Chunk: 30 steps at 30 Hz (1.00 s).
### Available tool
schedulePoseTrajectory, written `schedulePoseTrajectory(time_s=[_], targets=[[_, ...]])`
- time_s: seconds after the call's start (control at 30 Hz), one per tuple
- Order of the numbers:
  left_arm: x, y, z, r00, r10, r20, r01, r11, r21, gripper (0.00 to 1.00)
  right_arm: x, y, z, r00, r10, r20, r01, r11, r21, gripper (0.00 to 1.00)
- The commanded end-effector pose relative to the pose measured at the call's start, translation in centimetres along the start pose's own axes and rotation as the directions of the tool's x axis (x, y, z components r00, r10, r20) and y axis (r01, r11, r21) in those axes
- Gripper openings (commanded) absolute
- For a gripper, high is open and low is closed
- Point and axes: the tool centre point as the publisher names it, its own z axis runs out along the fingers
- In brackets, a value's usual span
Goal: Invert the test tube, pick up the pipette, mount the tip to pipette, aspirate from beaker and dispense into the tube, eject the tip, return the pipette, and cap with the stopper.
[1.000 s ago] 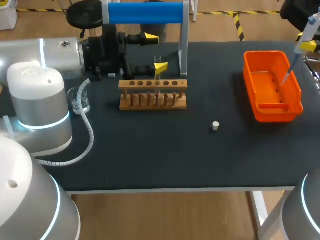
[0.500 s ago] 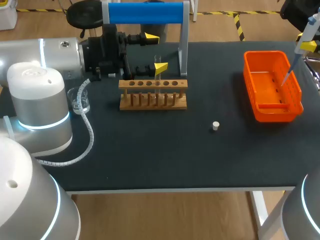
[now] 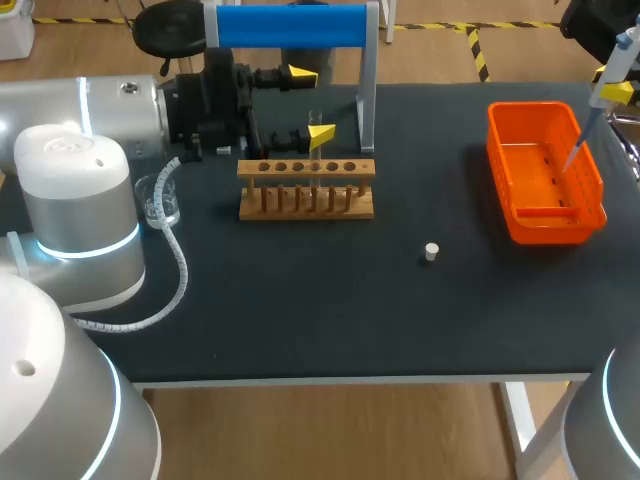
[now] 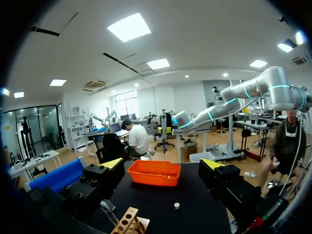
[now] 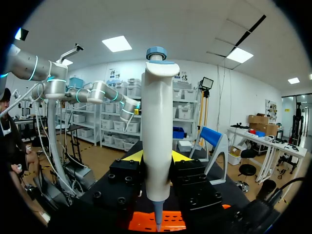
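Flanking the stopper (image 3: pixel 431 251) (untouched) are rack (image 3: pixel 306 188) and bin (image 3: pixel 545 225).

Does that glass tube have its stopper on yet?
No, it is off. The stopper lies alone on the table, apart from the tube standing in the wooden rack.

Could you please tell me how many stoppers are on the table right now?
1. The white stopper lies on the table, between the wooden rack and the orange bin, touching neither. No other shows, though the left arm hides some tabletop.
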Motion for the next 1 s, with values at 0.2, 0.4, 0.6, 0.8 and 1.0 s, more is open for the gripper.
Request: schedulePoseTrajectory(time_s=[0.2,0.4,0.6,0.8,1.0], targets=[[-0.6,-1.9,6.2,0.999,-0.005,0.053,0.008,0.999,-0.043,1.00,0.1,0.1,0.1,1.000,0.000,0.002,0.000,1.000,0.003,0.00],[-1.5,-2.5,10.6,0.999,-0.018,0.051,0.020,0.999,-0.041,1.00,0.1,0.1,0.1,1.000,0.000,0.002,0.000,1.000,0.003,0.00],[-2.5,-3.5,14.4,0.997,-0.019,0.072,0.024,0.997,-0.071,1.00,0.1,0.1,0.1,1.000,0.000,0.002,0.000,1.000,0.003,0.00],[-2.5,-4.9,17.7,0.999,-0.006,0.051,0.010,0.997,-0.074,1.00,0.1,0.1,0.1,1.000,0.000,0.002,0.000,1.000,0.003,0.00],[-1.9,-6.3,20.6,1.000,0.009,0.005,-0.009,0.997,-0.078,1.00,0.1,0.1,0.1,1.000,0.000,0.002,0.000,1.000,0.003,0.00]])
